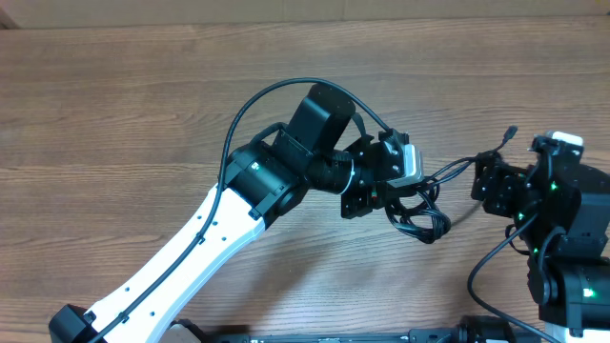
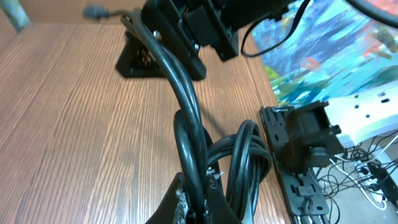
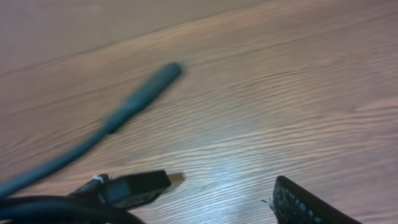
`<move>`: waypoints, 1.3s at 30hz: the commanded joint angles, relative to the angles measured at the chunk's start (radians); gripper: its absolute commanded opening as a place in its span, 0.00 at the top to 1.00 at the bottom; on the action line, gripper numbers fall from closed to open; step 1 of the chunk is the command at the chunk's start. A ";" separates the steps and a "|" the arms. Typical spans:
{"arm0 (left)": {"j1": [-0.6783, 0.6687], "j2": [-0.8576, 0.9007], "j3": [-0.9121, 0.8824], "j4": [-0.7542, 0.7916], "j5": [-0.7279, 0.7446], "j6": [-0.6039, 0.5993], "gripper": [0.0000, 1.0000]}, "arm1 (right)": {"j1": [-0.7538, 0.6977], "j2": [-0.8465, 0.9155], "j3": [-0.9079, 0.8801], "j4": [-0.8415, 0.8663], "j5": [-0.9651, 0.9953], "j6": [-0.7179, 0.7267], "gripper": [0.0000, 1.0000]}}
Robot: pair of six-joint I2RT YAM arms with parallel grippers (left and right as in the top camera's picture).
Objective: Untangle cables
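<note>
Item: cables (image 1: 419, 217), thin black flexible cords in a small coiled bundle, hung in the air above the pale brown wood-grain surface (image 1: 143, 114), right of its middle, between the two arms. In the left wrist view the loops (image 2: 242, 155) crowded together, one strand rising from them towards the far arm. The left arm's fingers (image 2: 180, 202) were pressed together on the upper end of the bundle, the cords pinched between them. From the bundle a loose strand (image 1: 456, 170) ran to the right, and a further cord ended in a small plug (image 1: 512, 131) beside the right arm (image 1: 562, 205). In the right wrist view a black plug with a metal tip (image 3: 140, 185) showed at the lower left, and a blurred grey-green cord end (image 3: 146, 87) hung above it. The right arm's fingers stood apart, clamped on nothing; only one ribbed black pad (image 3: 305, 205) showed, well off the view's middle. The white and black left arm (image 1: 191, 248) reached in from the lower left. Beyond the surface edge lay a white power strip (image 2: 367, 115) and a blue patterned sheet (image 2: 336, 50).
</note>
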 commanded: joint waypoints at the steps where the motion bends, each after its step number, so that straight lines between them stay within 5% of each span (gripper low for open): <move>1: -0.004 -0.023 0.018 -0.018 -0.032 0.019 0.96 | -0.007 0.000 0.007 0.005 0.180 0.016 0.18; 5: 0.010 -0.024 0.018 -0.051 -0.034 0.019 0.96 | -0.007 0.000 0.007 -0.011 0.269 0.113 0.09; 9: 0.034 -0.024 0.018 -0.046 -0.082 0.002 0.96 | -0.007 0.000 0.007 -0.019 0.148 0.135 0.01; 25: 0.073 -0.024 0.018 0.028 -0.376 -0.341 0.96 | -0.007 0.000 0.007 -0.126 -0.428 0.131 0.00; 31: 0.073 -0.024 0.018 0.097 -0.345 -0.408 0.96 | -0.007 0.000 0.007 -0.110 -0.604 0.132 0.00; 39: 0.073 -0.024 0.018 0.201 -0.098 -0.399 0.96 | -0.007 0.000 0.007 -0.105 -0.665 -0.013 0.00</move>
